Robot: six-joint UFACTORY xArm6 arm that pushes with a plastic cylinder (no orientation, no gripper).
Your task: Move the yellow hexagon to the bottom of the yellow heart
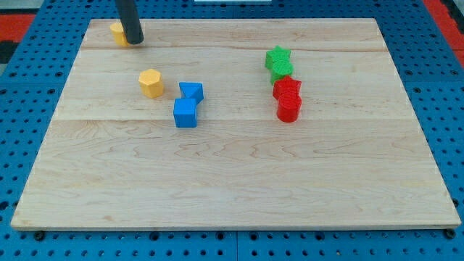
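My tip (135,41) stands at the far corner of the desk (232,188), toward eleven o'clock in the view, touching or just beside the right side of the yellow heart (117,32), which the rod partly hides. This end effector is a plain rod: it has no jaws to open and holds nothing.

The yellow hexagon (151,83) sits apart from the heart, toward five o'clock of it, with the two blue blocks (187,104) just at its three to four o'clock.

I judge the approach step is in hand, with the push not yet begun. Next, the tip should swing round to the hexagon's three o'clock side and push it toward nine o'clock, stopping under the heart.

The hexagon stands upright and nearly round, so it shows no clear long axis or heading.
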